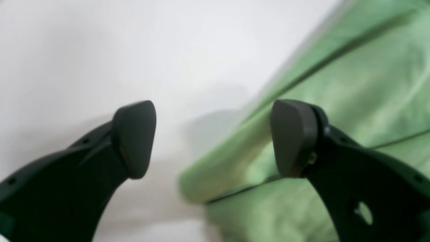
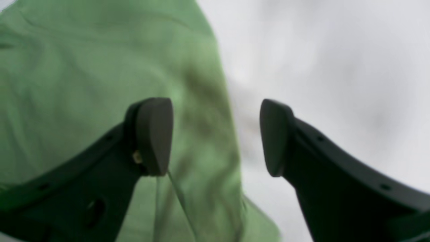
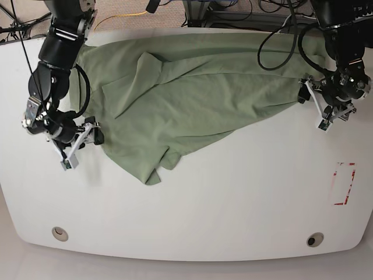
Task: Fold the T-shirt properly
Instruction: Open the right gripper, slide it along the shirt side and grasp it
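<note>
— Where is the T-shirt point(image 3: 192, 99) lying?
— It's sprawling rumpled across the far half of the white table point(image 3: 233, 198), partly folded over.
— And the grippers?
— The left gripper point(image 1: 213, 137) and the right gripper point(image 2: 216, 136) are hovering at opposite edges of the cloth, jaws apart, holding nothing.

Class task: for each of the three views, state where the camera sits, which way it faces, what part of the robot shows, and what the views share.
Left wrist: on the left arm, looking past the open left gripper at the T-shirt edge and the table.
Right wrist: on the right arm, looking past the open right gripper at another shirt edge.
Base: overhead, facing down; both arms flank the spread shirt.
Shared: all show the T-shirt and the white table.
</note>
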You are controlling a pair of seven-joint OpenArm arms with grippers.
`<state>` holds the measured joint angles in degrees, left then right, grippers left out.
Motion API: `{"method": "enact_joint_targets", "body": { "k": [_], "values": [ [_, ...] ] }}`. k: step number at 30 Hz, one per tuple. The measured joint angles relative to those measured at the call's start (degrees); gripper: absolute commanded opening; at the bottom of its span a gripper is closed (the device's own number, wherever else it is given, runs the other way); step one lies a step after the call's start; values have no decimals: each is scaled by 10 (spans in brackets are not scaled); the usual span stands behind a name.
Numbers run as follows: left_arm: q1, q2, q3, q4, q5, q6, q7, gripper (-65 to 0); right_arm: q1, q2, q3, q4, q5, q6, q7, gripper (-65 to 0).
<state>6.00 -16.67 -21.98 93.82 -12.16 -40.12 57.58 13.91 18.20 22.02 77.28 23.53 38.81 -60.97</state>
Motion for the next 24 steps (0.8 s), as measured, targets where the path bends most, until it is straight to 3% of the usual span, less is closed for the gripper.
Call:
{"method": "enact_joint_targets", "body": {
  "k": [12, 20, 24],
  "values": [
    [2, 12, -35, 0, 1, 0, 0, -151, 66, 19, -105, -212, 8, 0, 154, -263],
    [4, 28, -80, -3, 5, 2, 1, -147, 71, 13, -119, -218, 9, 0, 158, -266],
    [-8, 42, -54, -3, 6, 2, -3, -146, 71, 7, -117, -218, 8, 0, 160, -360]
  ]
}}
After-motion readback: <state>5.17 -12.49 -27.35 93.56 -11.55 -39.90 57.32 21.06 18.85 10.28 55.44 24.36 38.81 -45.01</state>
